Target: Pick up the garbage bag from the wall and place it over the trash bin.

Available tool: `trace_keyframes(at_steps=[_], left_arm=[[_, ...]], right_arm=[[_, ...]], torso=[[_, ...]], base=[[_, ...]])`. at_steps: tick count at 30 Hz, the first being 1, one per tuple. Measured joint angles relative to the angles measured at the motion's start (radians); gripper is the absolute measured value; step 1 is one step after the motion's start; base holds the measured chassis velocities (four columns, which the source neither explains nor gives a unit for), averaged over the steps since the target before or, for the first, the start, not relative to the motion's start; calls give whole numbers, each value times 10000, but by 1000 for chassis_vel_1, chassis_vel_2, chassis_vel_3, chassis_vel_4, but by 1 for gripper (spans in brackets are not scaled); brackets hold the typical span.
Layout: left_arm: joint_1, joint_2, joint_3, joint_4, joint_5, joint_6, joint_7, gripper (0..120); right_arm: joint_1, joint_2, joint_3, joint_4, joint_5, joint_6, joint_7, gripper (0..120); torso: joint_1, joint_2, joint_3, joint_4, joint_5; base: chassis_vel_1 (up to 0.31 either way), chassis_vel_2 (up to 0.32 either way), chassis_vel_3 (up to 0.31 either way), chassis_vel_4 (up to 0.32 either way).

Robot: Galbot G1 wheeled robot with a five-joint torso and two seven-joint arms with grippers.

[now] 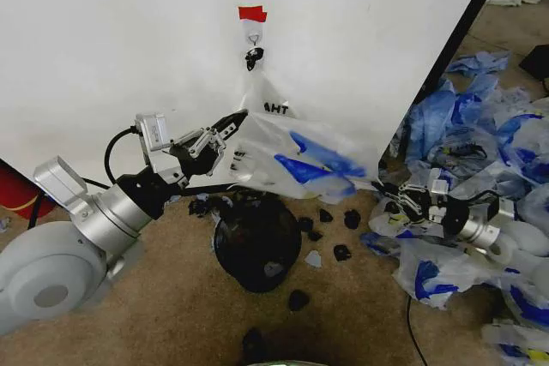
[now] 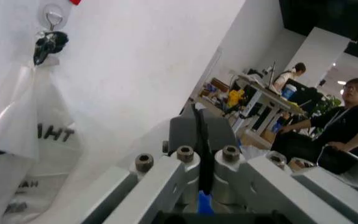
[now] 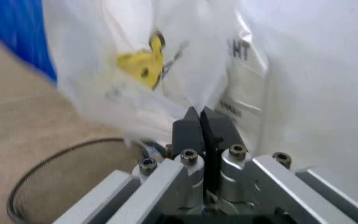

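The garbage bag (image 1: 313, 160), white with blue patches, is stretched out sideways just above the round black trash bin (image 1: 257, 246). My left gripper (image 1: 233, 121) is shut on the bag's left edge. My right gripper (image 1: 388, 189) is shut on its right edge. In the right wrist view the bag (image 3: 143, 63) with its yellow face rises from the shut right gripper (image 3: 199, 114), and the trash bin (image 3: 48, 186) lies below. The left gripper (image 2: 199, 123) stands shut close to the wall (image 2: 135, 56). The wall (image 1: 129, 40) carries red tape (image 1: 252, 13) and a hook (image 1: 254, 38).
A narrower white bag (image 1: 268, 102) with black lettering hangs from the hook. A heap of white and blue bags (image 1: 480, 126) covers the floor at the right. Black scraps (image 1: 330, 216) lie on the carpet around the bin. A red cylinder (image 1: 13, 190) stands far left.
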Motion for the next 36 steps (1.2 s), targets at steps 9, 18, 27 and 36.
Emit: trace_keyframes(at_steps=[9,18,27,36], left_arm=[[8,-27,2,-22,51,14,-70,0],[15,-225,64,53,78,41,-94,0],[-34,-267,142,136,112,41,-92,0],[-126,-378,123,335,156,35,-135,0]], right_arm=[[-20,465,-131,430,-174,5,229,0],[-4,776,-87,1089,-160,59,667,0],[2,894,-49,1423,-316,238,926,0],[33,829,18,1554,-465,323,1048,0]], torso=[[0,0,0,-1,2],[0,0,0,-1,0],[0,0,0,-2,1],[0,0,0,-2,0]], base=[[0,0,0,0],[0,0,0,0],[0,0,0,0],[0,0,0,0]])
